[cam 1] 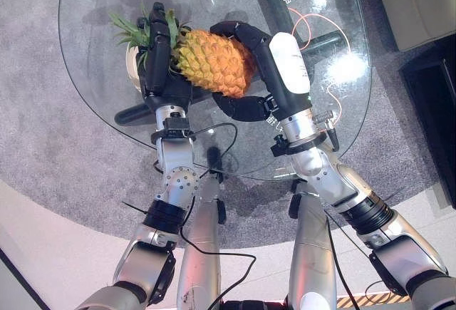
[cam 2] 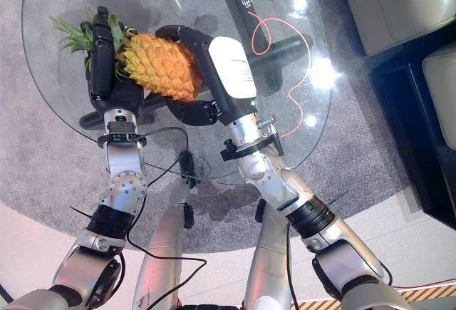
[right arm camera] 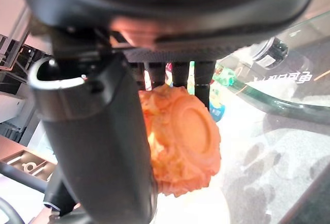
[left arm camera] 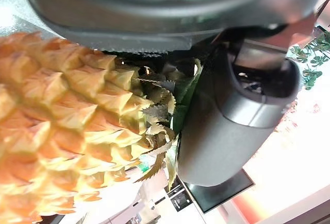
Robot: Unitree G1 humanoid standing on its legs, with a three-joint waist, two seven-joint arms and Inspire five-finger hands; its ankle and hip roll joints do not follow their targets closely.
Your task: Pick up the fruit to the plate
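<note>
Left eye view: robot hands (both curled) (cam 1: 160,57) (cam 1: 267,60) around pineapple (cam 1: 214,60)

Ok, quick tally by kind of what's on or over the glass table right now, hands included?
Pineapple: 1, held between both hands
Hands: 2, left hand at the leafy end, right hand curled round the base end
Glass table: 1
Red cable: 1, seen through the glass
Total: 5

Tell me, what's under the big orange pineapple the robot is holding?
Under the orange pineapple lies the clear round glass table, with grey carpet showing through. The left hand and right hand clasp it. A pale rim peeks out beside the leaves; the rest is covered.
</note>
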